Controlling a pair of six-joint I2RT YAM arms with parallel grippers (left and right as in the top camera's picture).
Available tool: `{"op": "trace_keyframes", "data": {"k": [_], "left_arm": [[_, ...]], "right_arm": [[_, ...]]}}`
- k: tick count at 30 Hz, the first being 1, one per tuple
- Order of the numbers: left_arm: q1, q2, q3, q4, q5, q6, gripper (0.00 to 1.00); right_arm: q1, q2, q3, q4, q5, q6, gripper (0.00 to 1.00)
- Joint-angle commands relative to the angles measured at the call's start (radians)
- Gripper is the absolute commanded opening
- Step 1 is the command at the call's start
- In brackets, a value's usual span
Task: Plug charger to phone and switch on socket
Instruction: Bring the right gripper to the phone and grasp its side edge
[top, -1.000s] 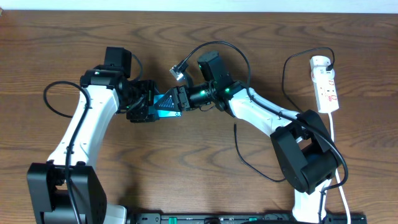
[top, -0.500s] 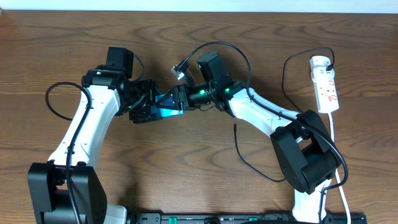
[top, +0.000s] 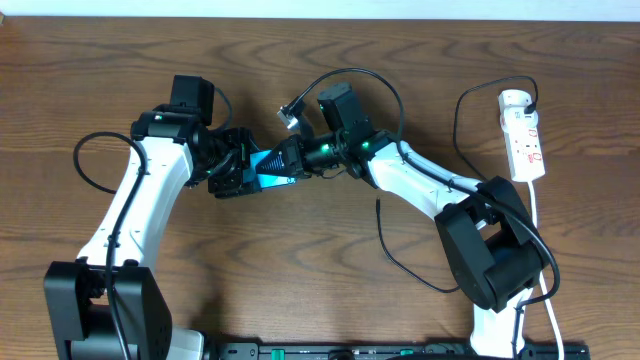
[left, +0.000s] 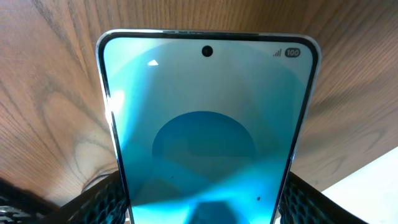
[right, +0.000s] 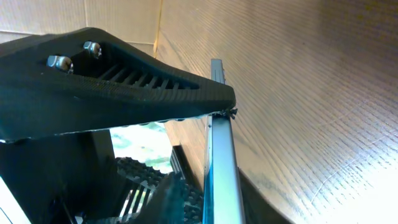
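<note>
The phone (top: 268, 170), its screen bright cyan, is held off the table between the two arms. My left gripper (top: 240, 170) is shut on its long sides; in the left wrist view its black ribbed fingers (left: 93, 199) flank the phone (left: 205, 124). My right gripper (top: 287, 158) is closing on the phone's other end, across its thin edge (right: 217, 162), with the upper finger (right: 124, 81) touching it. The right wrist camera sits just behind the right gripper, its thin black cable arching over the right arm. The white socket (top: 523, 135) lies at the far right.
A black plug (top: 531, 100) sits in the socket's top end, and a thin black cable loops left of it. More black cable trails across the table (top: 300, 280) under the right arm. A white cord runs from the socket toward the front edge.
The right gripper's jaws are closing onto the phone's end. The phone's right end has shifted slightly. The left arm has not moved.
</note>
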Motion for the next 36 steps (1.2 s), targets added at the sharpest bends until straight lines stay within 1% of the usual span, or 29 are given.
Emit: {"op": "trace_keyframes", "data": {"k": [1, 5, 11, 13, 21, 29, 31, 32, 33, 34, 35, 36], "left_arm": [[-0.003, -0.005, 0.0, -0.001, 0.01, 0.02, 0.07], [-0.003, -0.005, 0.0, -0.001, 0.011, 0.032, 0.08], [-0.003, -0.005, 0.0, -0.001, 0.006, 0.051, 0.08], [-0.003, -0.005, 0.0, 0.0, 0.006, 0.061, 0.07], [-0.003, -0.005, 0.0, 0.0, 0.002, 0.062, 0.08], [-0.002, -0.005, 0.0, 0.01, -0.061, 0.066, 0.08], [0.0, -0.005, 0.0, 0.023, -0.093, 0.066, 0.17], [0.004, -0.005, 0.0, 0.037, -0.095, 0.082, 0.27], [0.009, -0.005, 0.0, 0.059, -0.095, 0.114, 0.33], [0.017, -0.006, 0.0, 0.098, -0.089, 0.164, 0.46], [0.025, -0.006, 0.0, 0.136, -0.076, 0.209, 0.55], [0.032, -0.006, 0.0, 0.169, -0.058, 0.25, 0.62]], "right_arm": [[0.011, -0.001, 0.01, -0.001, -0.001, 0.0, 0.17], [0.011, -0.001, 0.01, -0.001, -0.001, 0.0, 0.09], [0.011, -0.001, 0.01, -0.004, -0.001, 0.0, 0.06], [0.011, -0.001, 0.01, -0.007, -0.001, -0.001, 0.01], [0.011, -0.001, 0.01, -0.019, -0.001, -0.001, 0.01], [0.01, -0.001, 0.01, -0.027, -0.001, -0.01, 0.01], [0.01, -0.001, 0.01, -0.032, -0.001, -0.021, 0.01], [0.01, -0.001, 0.01, -0.036, 0.0, -0.024, 0.01], [0.01, -0.001, 0.01, -0.039, 0.0, -0.024, 0.01], [0.01, -0.001, 0.01, -0.04, 0.0, -0.024, 0.01], [0.01, -0.001, 0.01, -0.042, 0.0, -0.031, 0.01], [0.01, -0.001, 0.01, -0.042, 0.0, -0.043, 0.01]]}}
